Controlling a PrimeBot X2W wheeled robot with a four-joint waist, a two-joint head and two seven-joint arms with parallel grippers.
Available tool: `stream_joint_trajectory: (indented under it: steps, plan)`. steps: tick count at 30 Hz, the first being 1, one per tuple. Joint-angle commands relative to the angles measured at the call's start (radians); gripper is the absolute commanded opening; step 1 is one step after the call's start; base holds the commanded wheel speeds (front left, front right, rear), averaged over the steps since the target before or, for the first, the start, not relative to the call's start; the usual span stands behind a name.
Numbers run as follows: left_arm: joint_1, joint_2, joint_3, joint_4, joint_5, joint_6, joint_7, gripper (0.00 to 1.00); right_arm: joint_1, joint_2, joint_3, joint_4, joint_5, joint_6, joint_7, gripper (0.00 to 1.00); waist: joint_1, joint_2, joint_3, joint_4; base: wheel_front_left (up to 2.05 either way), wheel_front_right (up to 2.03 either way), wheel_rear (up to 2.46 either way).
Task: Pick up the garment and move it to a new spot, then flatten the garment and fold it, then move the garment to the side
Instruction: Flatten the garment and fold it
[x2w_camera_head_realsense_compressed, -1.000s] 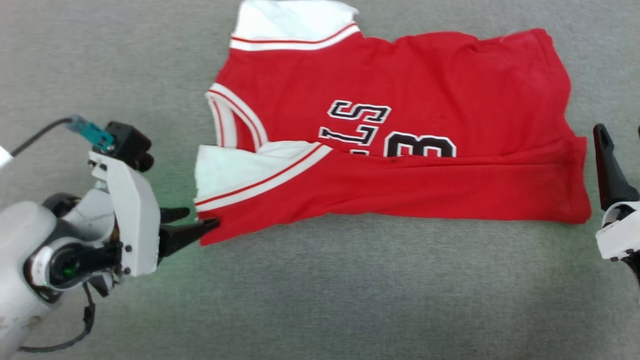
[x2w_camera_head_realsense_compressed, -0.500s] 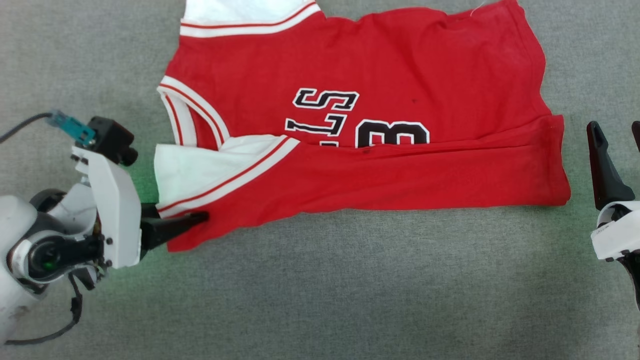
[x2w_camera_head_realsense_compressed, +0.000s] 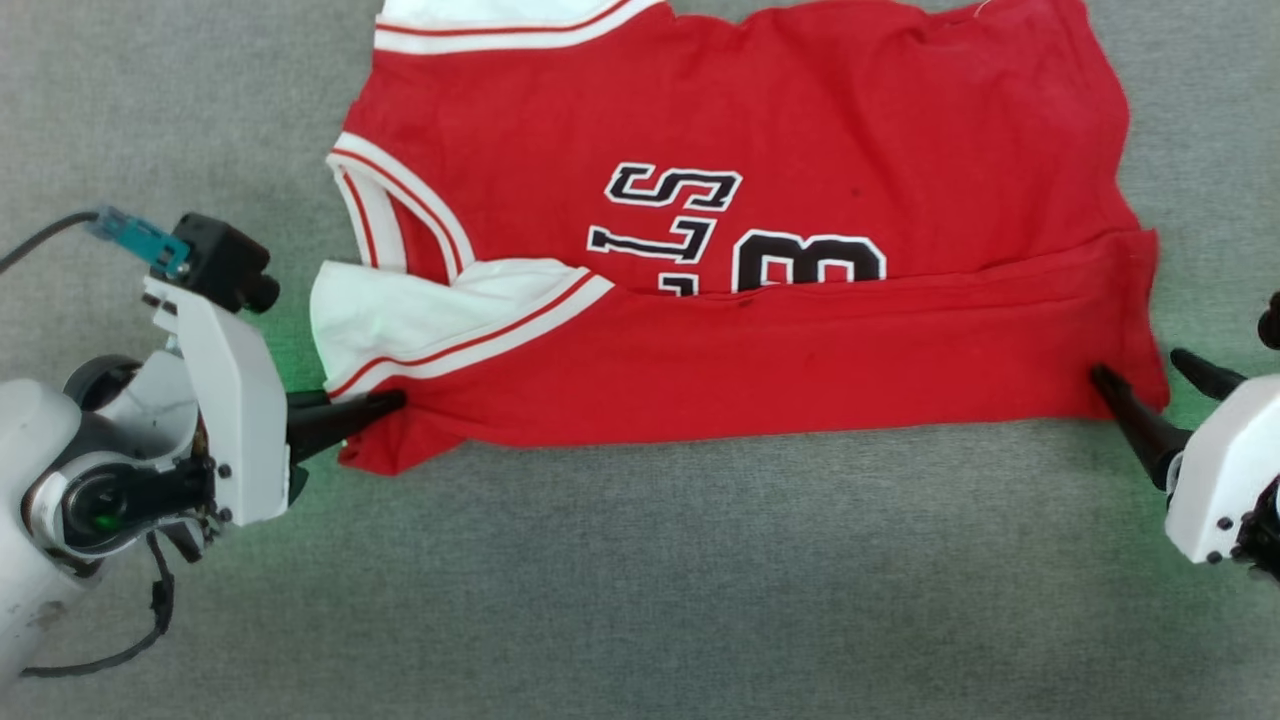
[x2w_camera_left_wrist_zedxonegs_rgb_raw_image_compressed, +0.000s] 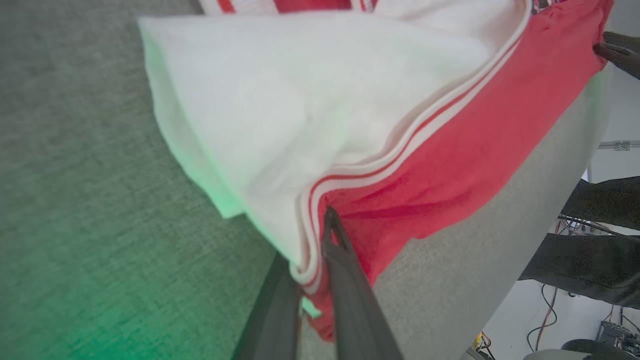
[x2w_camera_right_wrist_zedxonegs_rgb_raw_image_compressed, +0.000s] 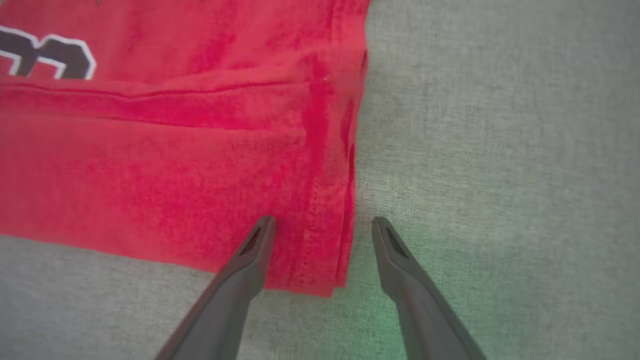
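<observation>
The garment (x2w_camera_head_realsense_compressed: 760, 130), a red jersey with white sleeves and black-and-white lettering, lies flat on the grey surface. Its near long edge is folded up over the lower part of the lettering. My left gripper (x2w_camera_head_realsense_compressed: 395, 402) is shut on the garment's near left corner, just below the white sleeve (x2w_camera_head_realsense_compressed: 390, 315). The left wrist view has the striped trim and red cloth (x2w_camera_left_wrist_zedxonegs_rgb_raw_image_compressed: 425, 165) pinched in the left gripper (x2w_camera_left_wrist_zedxonegs_rgb_raw_image_compressed: 306, 240). At the near right corner, my right gripper (x2w_camera_head_realsense_compressed: 1140, 370) is open. In the right wrist view the right gripper (x2w_camera_right_wrist_zedxonegs_rgb_raw_image_compressed: 322, 222) straddles the hem corner (x2w_camera_right_wrist_zedxonegs_rgb_raw_image_compressed: 330, 210).
A grey fabric-covered table (x2w_camera_head_realsense_compressed: 640, 580) spreads wide in front of the garment. In the left wrist view the table edge (x2w_camera_left_wrist_zedxonegs_rgb_raw_image_compressed: 565, 165) runs along the right, with cables and dark equipment (x2w_camera_left_wrist_zedxonegs_rgb_raw_image_compressed: 595, 265) beyond it.
My left gripper has closed on the garment's near left corner. My right gripper has swung in from the right and now straddles the hem corner. The head camera has also shifted.
</observation>
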Motion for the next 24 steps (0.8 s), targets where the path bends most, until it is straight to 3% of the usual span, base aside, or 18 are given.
stream_joint_trajectory:
  steps: [1, 7, 8, 9, 10, 11, 12, 24]
  plan:
    - [0.026, -0.031, -0.030, 0.000, 0.008, 0.000, 0.004, 0.00, -0.019, -0.010, 0.003, 0.003, 0.007, -0.001, 0.044, 1.00, 0.0000, -0.0001, 0.012, 0.011, 0.00, 0.00, 0.00]
    - [0.017, -0.047, -0.033, -0.015, 0.015, -0.008, -0.009, 0.00, -0.048, -0.038, 0.029, 0.025, 0.006, -0.001, 0.208, 1.00, 0.0000, -0.0001, 0.032, 0.035, 0.00, 0.00, 0.00]
    - [0.017, -0.049, -0.033, -0.016, 0.016, -0.007, -0.013, 0.00, -0.051, -0.035, 0.028, 0.024, 0.008, -0.001, 0.221, 0.91, 0.0000, -0.0001, 0.034, 0.039, 0.00, 0.00, 0.00]
    - [0.017, -0.050, -0.033, -0.017, 0.017, -0.007, -0.017, 0.00, -0.053, -0.035, 0.029, 0.021, 0.010, -0.001, 0.229, 0.48, 0.0000, -0.0001, 0.036, 0.041, 0.00, 0.00, 0.00]
    - [0.019, -0.051, -0.035, -0.017, 0.018, -0.007, -0.021, 0.00, -0.052, -0.036, 0.028, 0.017, 0.009, -0.001, 0.234, 0.35, 0.0000, -0.0001, 0.036, 0.045, 0.00, 0.00, 0.00]
    - [0.021, -0.051, -0.036, -0.019, 0.020, -0.007, -0.023, 0.00, -0.052, -0.035, 0.024, 0.013, 0.010, -0.001, 0.234, 0.04, 0.0000, -0.0001, 0.036, 0.047, 0.00, 0.00, 0.00]
    - [0.023, -0.051, -0.036, -0.020, 0.020, -0.007, -0.028, 0.00, -0.049, -0.034, 0.018, 0.010, 0.010, -0.001, 0.235, 0.00, 0.0000, -0.0001, 0.036, 0.050, 0.00, 0.00, 0.00]
    - [0.098, 0.005, -0.026, -0.077, 0.013, -0.009, -0.129, 0.00, -0.003, -0.046, -0.017, -0.034, 0.025, -0.001, 0.225, 0.00, 0.0000, -0.0001, -0.024, 0.065, 0.00, 0.00, 0.00]
